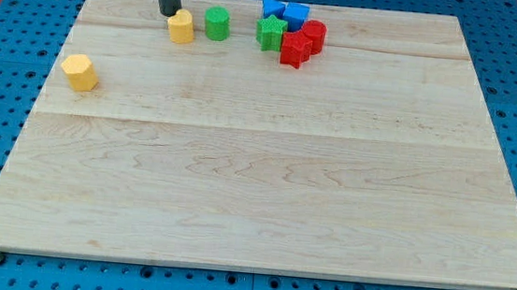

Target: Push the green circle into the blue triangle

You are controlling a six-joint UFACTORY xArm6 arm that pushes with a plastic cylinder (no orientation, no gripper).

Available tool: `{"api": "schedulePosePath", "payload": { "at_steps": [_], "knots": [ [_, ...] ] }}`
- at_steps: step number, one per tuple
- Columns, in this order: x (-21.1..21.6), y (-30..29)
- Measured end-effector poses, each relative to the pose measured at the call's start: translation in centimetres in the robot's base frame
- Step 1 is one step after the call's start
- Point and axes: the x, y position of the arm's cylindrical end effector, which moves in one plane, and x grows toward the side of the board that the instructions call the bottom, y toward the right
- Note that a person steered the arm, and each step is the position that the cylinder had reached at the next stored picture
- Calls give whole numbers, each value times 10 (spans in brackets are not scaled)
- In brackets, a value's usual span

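The green circle (217, 23) stands near the view's top, left of centre. The blue triangle (271, 8) lies to its right at the top edge of a cluster. My tip (169, 13) is down on the board at the top left, touching or almost touching the upper left side of a yellow block (182, 27). That yellow block sits just left of the green circle, with a small gap between them.
The cluster at the top holds a blue block (295, 15), a green star (270, 33), a red star (294, 49) and a red circle (313, 35). A second yellow block (79, 71) sits near the wooden board's (266, 164) left edge.
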Motion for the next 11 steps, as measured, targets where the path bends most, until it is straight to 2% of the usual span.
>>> {"api": "schedulePosePath", "payload": {
  "at_steps": [1, 2, 5, 8, 9, 10, 11],
  "knots": [
    [28, 18],
    [35, 49],
    [26, 25],
    [9, 92],
    [9, 94],
    [19, 70],
    [50, 61]
  ]
}}
